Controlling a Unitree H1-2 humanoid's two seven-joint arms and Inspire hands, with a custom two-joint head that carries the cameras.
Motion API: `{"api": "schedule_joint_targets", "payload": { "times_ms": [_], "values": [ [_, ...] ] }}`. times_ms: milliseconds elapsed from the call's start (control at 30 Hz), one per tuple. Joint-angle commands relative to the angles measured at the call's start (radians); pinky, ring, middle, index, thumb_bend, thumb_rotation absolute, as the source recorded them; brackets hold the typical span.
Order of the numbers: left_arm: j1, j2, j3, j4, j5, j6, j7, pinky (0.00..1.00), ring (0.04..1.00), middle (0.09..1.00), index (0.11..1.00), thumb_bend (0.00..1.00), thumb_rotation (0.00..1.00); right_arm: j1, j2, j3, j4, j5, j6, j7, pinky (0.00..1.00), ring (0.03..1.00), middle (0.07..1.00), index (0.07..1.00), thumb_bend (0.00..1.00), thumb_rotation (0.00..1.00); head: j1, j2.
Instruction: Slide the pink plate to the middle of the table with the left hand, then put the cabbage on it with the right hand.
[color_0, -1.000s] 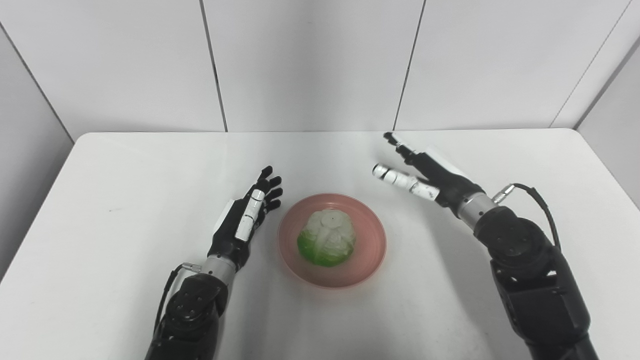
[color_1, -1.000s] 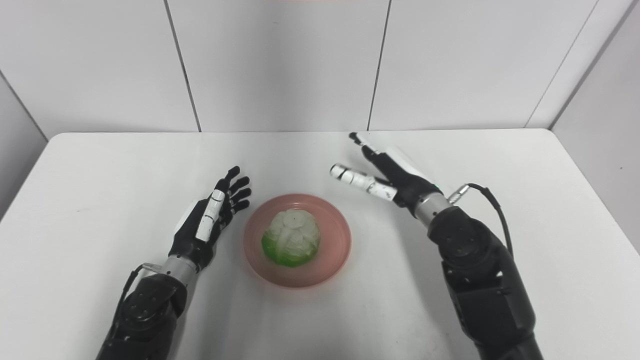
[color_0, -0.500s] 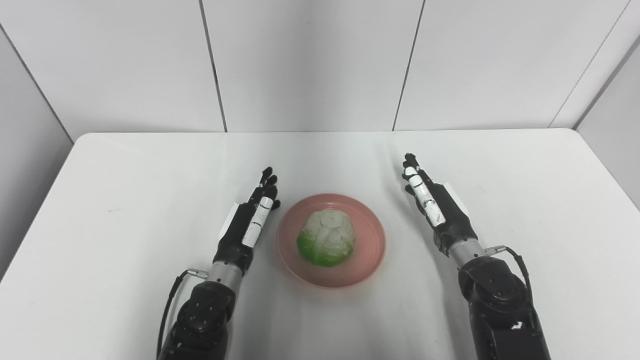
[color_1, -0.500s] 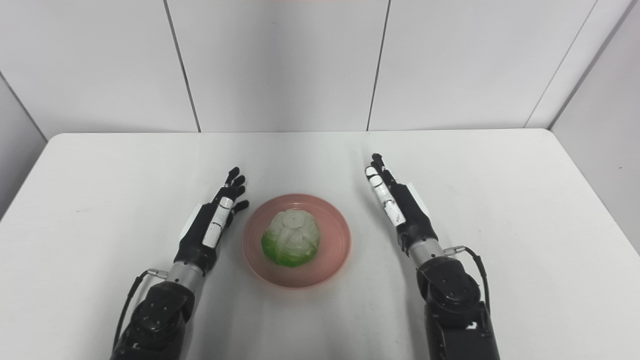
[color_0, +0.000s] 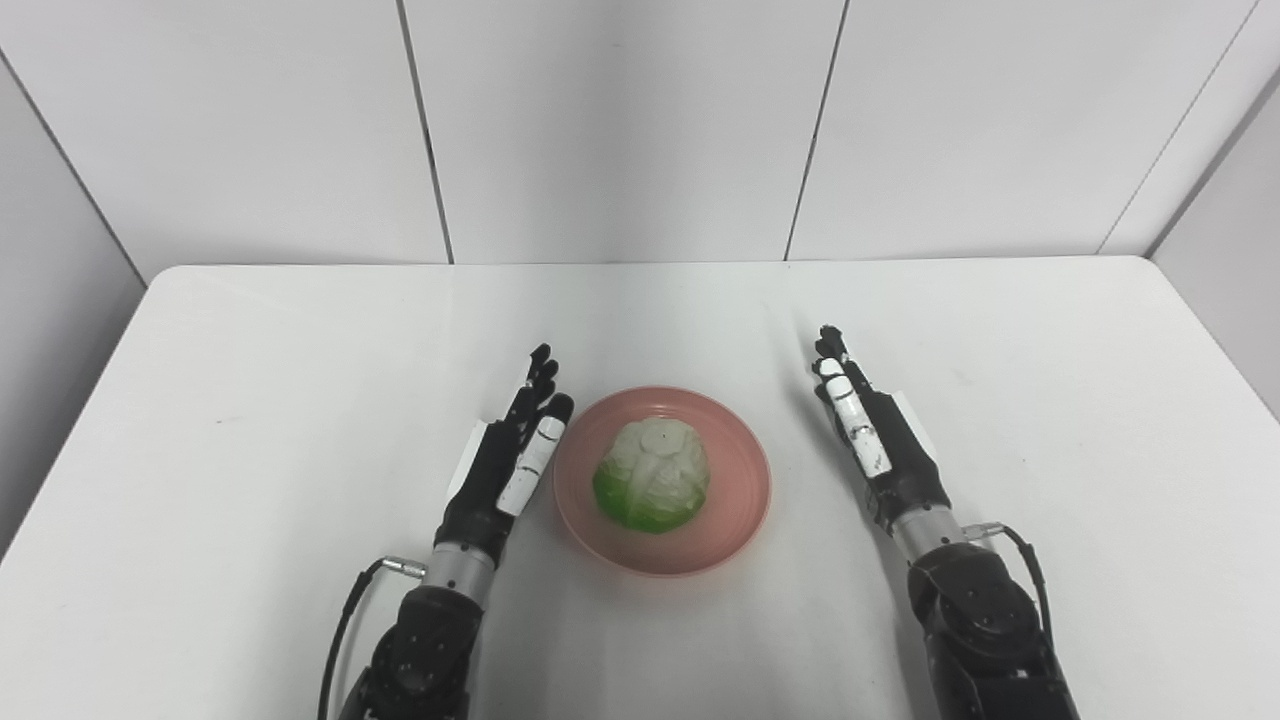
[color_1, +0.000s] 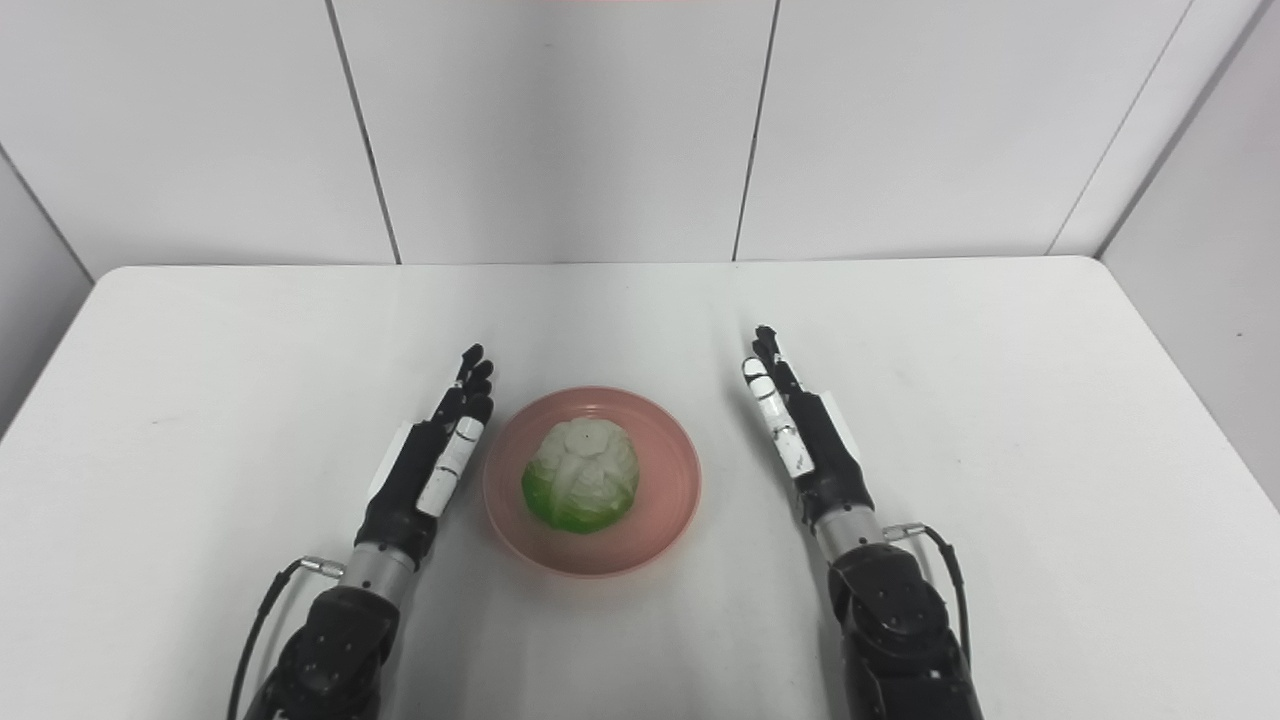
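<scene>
White panels close off the back and sides of my view, and the white table (color_0: 250, 400) fills everything below them. At its middle sits the pink plate (color_0: 745, 500), with the cabbage (color_0: 652, 487) resting in it, pale end up and green edge toward me. Neither has shifted across the last second; plate and cabbage lie exactly where they were.

What has changed is my two hands. A second ago the right hand (color_0: 878, 445) was raised and spread beyond the plate's far right, thumb stuck out toward the centre. Half a second ago it had already pulled back and turned edge-on, and now it has settled slightly nearer to me, fingers straight and close together, pointing away toward the back wall. It holds nothing and lies well clear of the plate's right rim.

My left hand (color_0: 510, 460) has also drawn in. Its fingers were fanned a second ago; now they lie straight and nearly side by side, and the hand has moved closer to the plate, so that its thumb (color_0: 533, 462) sits just beside the left rim. Whether it actually touches the rim I cannot tell. It grips nothing either.
</scene>
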Motion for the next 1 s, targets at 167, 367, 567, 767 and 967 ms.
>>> {"api": "schedule_joint_targets", "payload": {
  "times_ms": [167,367,567,767,967],
  "values": [
    [-0.003,0.001,0.008,0.058,0.015,-0.042,0.024,0.93,0.954,0.975,0.987,0.74,1.00,-0.006,-0.017,0.026,0.023,0.009,-0.041,-0.001,0.99,0.988,0.999,1.000,0.42,1.00,0.010,-0.006],
    [-0.021,0.006,0.006,0.110,0.024,-0.098,0.033,0.92,0.955,0.979,0.989,0.73,1.00,-0.003,-0.030,0.049,0.024,-0.010,-0.054,-0.015,0.97,0.970,0.980,0.978,0.38,1.00,0.011,-0.014],
    [-0.027,0.009,0.002,0.123,0.050,-0.111,0.046,0.92,0.952,0.974,0.985,0.72,1.00,-0.003,-0.036,0.063,0.023,-0.019,-0.049,-0.021,0.96,0.965,0.977,0.978,0.37,1.00,0.016,-0.017],
    [-0.038,0.010,0.001,0.145,0.054,-0.116,0.038,0.93,0.958,0.976,0.988,0.72,1.00,-0.003,-0.040,0.069,0.022,-0.010,-0.043,-0.016,0.96,0.967,0.982,0.986,0.37,1.00,0.017,-0.017],
    [-0.043,0.006,0.003,0.153,0.058,-0.115,0.046,0.93,0.959,0.975,0.987,0.70,1.00,-0.003,-0.045,0.075,0.034,-0.016,-0.062,-0.017,0.95,0.959,0.974,0.975,0.37,1.00,0.016,-0.018]
  ]
}}
